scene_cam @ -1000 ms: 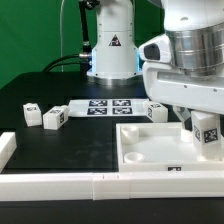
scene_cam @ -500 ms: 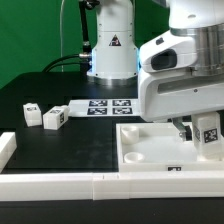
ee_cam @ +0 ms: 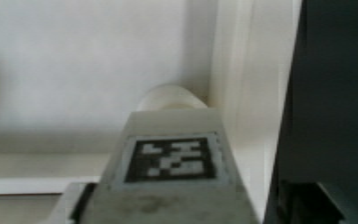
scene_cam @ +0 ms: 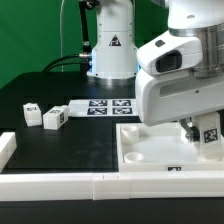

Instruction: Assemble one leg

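Above white panel (scene_cam: pixel 150 152) | leg (scene_cam: pixel 211 138) (tag showing) | jaws seemingly clamping it

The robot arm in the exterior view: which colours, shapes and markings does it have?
The arm has smooth, rounded white shells, with a grey cylindrical section above. Its white base column carries a black triangle sticker. The hand is mostly hidden; only dark fingers show.

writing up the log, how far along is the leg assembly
Done: one leg is picked up, apparently gripped in the hand. In hand: it is held over the white panel, tip near the panel's edge. Left: seating it, not visibly done. Two more legs lie loose on the table.
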{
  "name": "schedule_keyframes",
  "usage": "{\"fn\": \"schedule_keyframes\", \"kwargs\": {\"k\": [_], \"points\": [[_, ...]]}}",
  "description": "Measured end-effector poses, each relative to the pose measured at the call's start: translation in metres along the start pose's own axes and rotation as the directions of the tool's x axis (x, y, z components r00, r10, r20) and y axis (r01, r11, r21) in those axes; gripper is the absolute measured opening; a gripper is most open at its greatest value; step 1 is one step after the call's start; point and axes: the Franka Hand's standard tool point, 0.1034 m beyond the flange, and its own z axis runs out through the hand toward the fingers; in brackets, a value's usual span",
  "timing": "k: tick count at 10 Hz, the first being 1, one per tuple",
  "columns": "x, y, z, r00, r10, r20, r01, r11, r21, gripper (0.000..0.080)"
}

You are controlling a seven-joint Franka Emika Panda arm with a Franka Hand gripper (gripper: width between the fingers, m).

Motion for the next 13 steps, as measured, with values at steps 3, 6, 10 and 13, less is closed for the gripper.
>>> {"fn": "schedule_keyframes", "kwargs": {"k": [3, 6, 10, 13], "points": [[0.0001, 0.0053, 0.0002, 0.996, 0.085, -0.001, -0.085, 0.996, -0.001, 0.0269], [-0.0001, 0.0078, 0.001, 0.86, 0.51, -0.003, -0.51, 0.86, -0.003, 0.0269], [-0.0002, 0.0084, 0.0014, 0.477, 0.878, -0.03, -0.879, 0.477, -0.012, 0.0271], [0.0, 0.0096, 0.0015, 0.118, 0.993, -0.03, -0.993, 0.118, 0.002, 0.0271]]}}
